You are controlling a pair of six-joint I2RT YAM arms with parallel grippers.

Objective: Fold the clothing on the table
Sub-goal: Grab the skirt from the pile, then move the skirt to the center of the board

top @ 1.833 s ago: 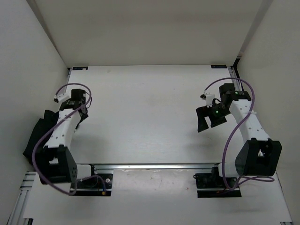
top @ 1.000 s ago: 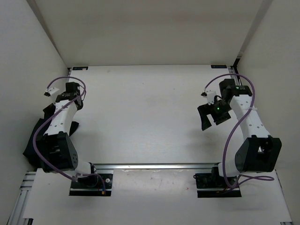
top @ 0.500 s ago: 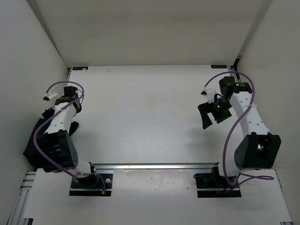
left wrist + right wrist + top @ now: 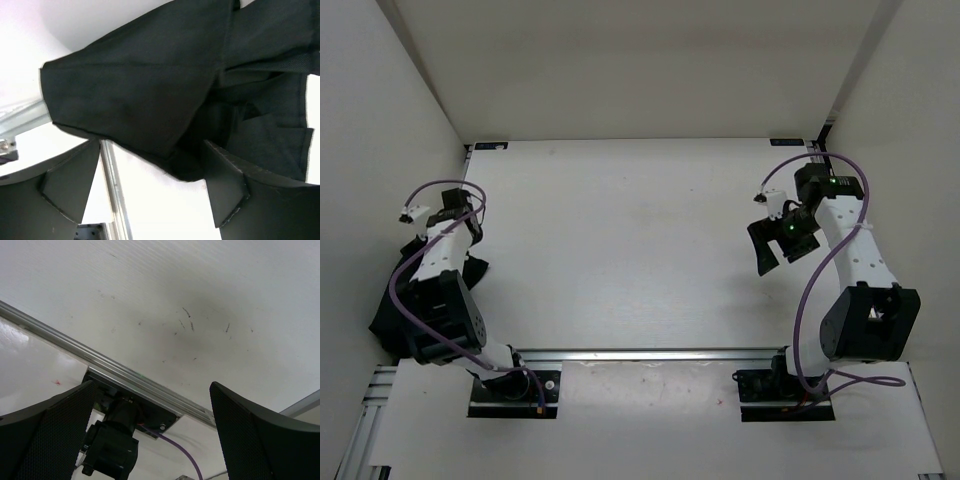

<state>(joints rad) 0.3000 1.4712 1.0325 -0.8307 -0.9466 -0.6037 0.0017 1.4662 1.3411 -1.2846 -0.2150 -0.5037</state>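
Black clothing (image 4: 150, 75) lies bunched at the left edge of the white worktop (image 4: 640, 230). The left hand (image 4: 150, 150) hovers over it, jaws wide apart, gripping nothing. The right hand (image 4: 152, 390) is also wide open and empty, above the worktop's right side.

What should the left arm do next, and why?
Probably lower the left end effector onto the clothing and close on the fabric edge in front of it. The jaws stand open over the fabric, gripping nothing. The clothing lies bunched at the left edge of the table, so it likely needs pulling toward the middle before folding.
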